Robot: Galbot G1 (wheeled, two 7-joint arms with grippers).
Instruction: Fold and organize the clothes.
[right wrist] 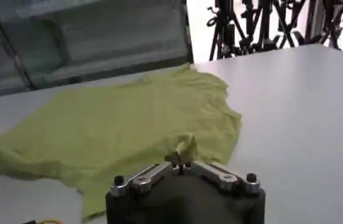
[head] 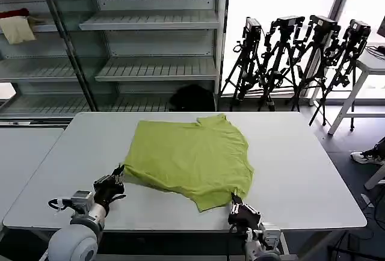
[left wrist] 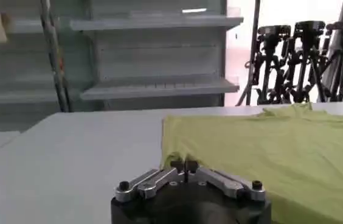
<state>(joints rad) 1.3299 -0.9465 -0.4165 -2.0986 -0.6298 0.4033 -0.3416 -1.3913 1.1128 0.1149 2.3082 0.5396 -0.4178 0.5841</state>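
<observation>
The lime-green T-shirt (head: 192, 156) lies spread, plain side up and a little rumpled, in the middle of the white table (head: 301, 171). My left gripper (head: 119, 172) is at the shirt's near left corner, its fingers shut on the hem. In the left wrist view the left gripper (left wrist: 185, 163) pinches the corner of the T-shirt (left wrist: 269, 140). My right gripper (head: 236, 201) is at the near right corner by the table's front edge. In the right wrist view the right gripper (right wrist: 180, 161) is shut on a small raised peak of the T-shirt (right wrist: 117, 122).
Metal shelving (head: 156, 68) stands behind the table, with a cream and red cloth (head: 17, 27) on an upper left shelf. Several camera tripods (head: 301, 62) line the back right. A second table (head: 24, 153) adjoins on the left. A dark bundle (head: 192, 97) lies behind the table.
</observation>
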